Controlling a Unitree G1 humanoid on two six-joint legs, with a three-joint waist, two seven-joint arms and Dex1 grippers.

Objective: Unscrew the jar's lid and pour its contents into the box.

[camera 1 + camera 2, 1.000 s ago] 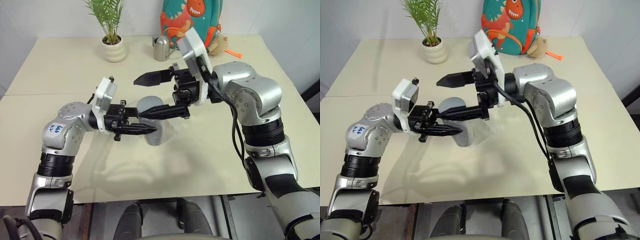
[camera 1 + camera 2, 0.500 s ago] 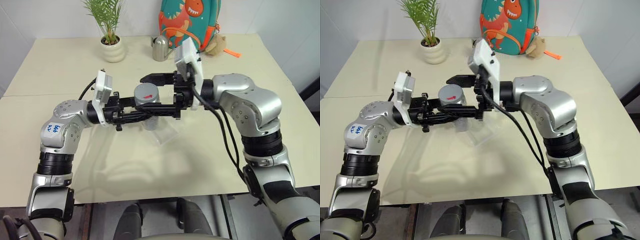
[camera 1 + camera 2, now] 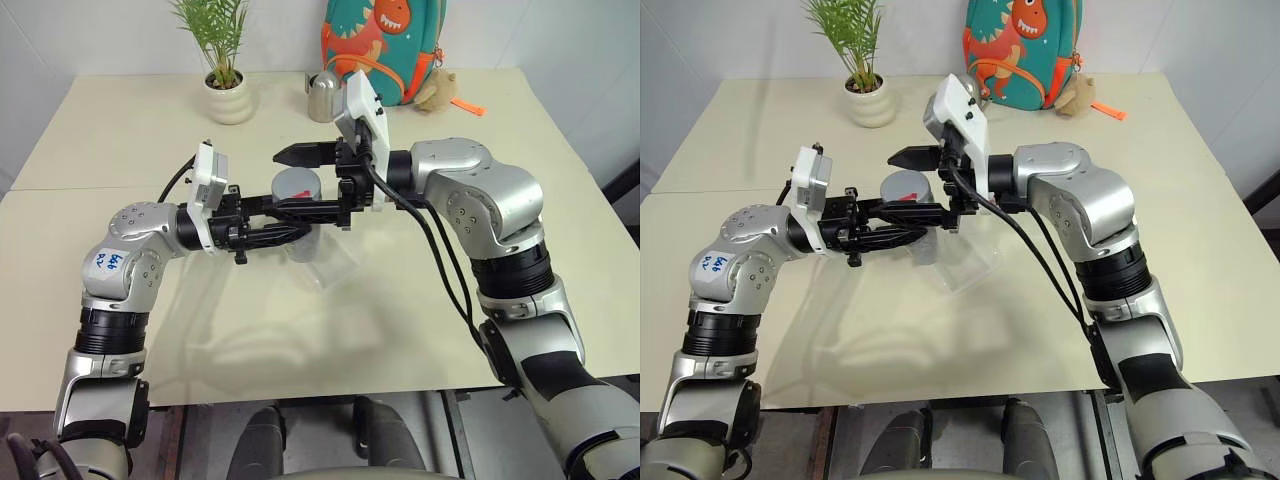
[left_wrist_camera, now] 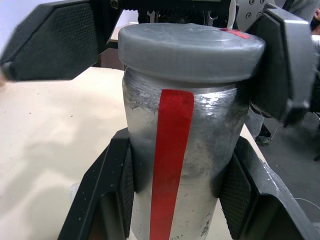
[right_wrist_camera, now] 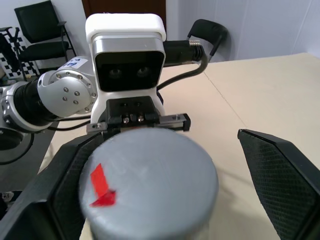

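Observation:
My left gripper is shut on the jar, a silvery cylinder with a red stripe, and holds it upright above the table. The grey lid sits on the jar's top and carries a small red mark. Around the lid stands my right gripper, open, one black finger well clear of the rim and the other finger close against it. The clear box lies on the table just below the jar. The contents are hidden inside the jar.
At the table's far edge stand a potted plant in a white ribbed pot, a steel watering can, a dinosaur backpack and a small plush toy. Bare tabletop lies in front of the box.
My right gripper has come in and down from above the jar, so its open fingers now stand on either side of the lid. The left gripper still holds the jar.

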